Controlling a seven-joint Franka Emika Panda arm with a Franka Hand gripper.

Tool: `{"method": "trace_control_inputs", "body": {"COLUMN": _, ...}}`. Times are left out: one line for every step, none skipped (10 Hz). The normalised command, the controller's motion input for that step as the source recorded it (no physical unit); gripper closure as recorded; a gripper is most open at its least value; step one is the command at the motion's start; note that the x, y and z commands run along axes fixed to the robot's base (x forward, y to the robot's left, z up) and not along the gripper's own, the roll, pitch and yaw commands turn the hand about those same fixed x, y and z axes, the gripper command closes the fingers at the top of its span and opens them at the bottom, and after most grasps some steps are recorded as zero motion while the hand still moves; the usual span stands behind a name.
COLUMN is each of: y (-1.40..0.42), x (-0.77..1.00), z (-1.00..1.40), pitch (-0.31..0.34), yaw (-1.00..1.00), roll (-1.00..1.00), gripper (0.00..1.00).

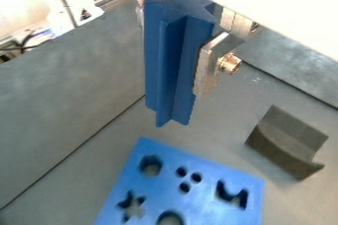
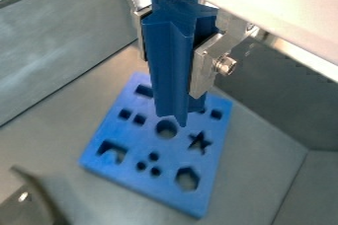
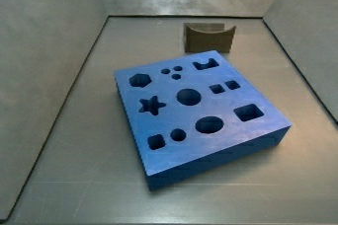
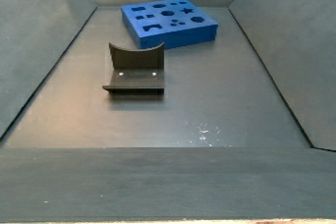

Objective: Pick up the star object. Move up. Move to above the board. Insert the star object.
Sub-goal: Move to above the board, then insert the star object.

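Gripping the star object (image 1: 169, 61), the gripper (image 1: 199, 56) is holding the peg upright between its fingers (image 1: 208, 63), closed on it, in both wrist views. Pickup and lift appear done: the peg's lower end is hanging clear of the counter (image 1: 79, 91), high above the board (image 2: 158, 150), which is lying flat. Remaining, by judgement: aligning over the star hole (image 2: 200, 141) and inserting. Farther off, the olive notched block (image 1: 288, 140) is sitting apart from the board. Neither side view is showing the gripper.
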Motion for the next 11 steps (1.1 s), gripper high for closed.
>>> {"method": "trace_control_inputs", "body": {"y": -0.40, "x": 0.05, "z": 0.13, "pitch": 0.105, "yaw": 0.01, "roll": 0.01, "gripper": 1.00}}
{"method": "trace_control_inputs", "body": {"y": -0.21, "x": 0.05, "z": 0.07, "pitch": 0.107, "yaw": 0.01, "roll": 0.01, "gripper": 1.00}}
{"method": "trace_control_inputs", "body": {"y": 0.00, "x": 0.00, "z": 0.00, "pitch": 0.011, "yaw": 0.00, "roll": 0.00, "gripper": 1.00}}
{"method": "trace_control_inputs", "body": {"y": 0.02, "x": 0.00, "z": 0.00, "pitch": 0.000, "yaw": 0.00, "roll": 0.00, "gripper": 1.00}}
{"method": "trace_control_inputs", "body": {"y": -0.02, "x": -0.14, "z": -0.35, "pitch": 0.000, "yaw": -0.42, "roll": 0.45, "gripper": 1.00}}
{"method": "trace_control_inputs", "body": {"y": -0.16, "x": -0.05, "z": -0.32, "pitch": 0.046, "yaw": -0.79, "roll": 0.41, "gripper": 1.00}}
{"method": "trace_control_inputs", "body": {"y": -0.18, "x": 0.00, "z": -0.24, "pitch": 0.026, "yaw": -0.83, "roll": 0.32, "gripper": 1.00}}
{"method": "trace_control_inputs", "body": {"y": -0.01, "x": 0.09, "z": -0.02, "pitch": 0.000, "yaw": -0.26, "roll": 0.20, "gripper": 1.00}}
{"method": "trace_control_inputs", "body": {"y": 0.00, "x": 0.02, "z": -0.05, "pitch": 0.000, "yaw": 0.00, "roll": -0.01, "gripper": 1.00}}
{"method": "trace_control_inputs", "body": {"y": -0.27, "x": 0.00, "z": -0.61, "pitch": -0.111, "yaw": 0.00, "roll": -0.06, "gripper": 1.00}}
{"method": "trace_control_inputs", "body": {"y": -0.38, "x": 0.15, "z": -0.71, "pitch": -0.120, "yaw": 0.30, "roll": -0.33, "gripper": 1.00}}
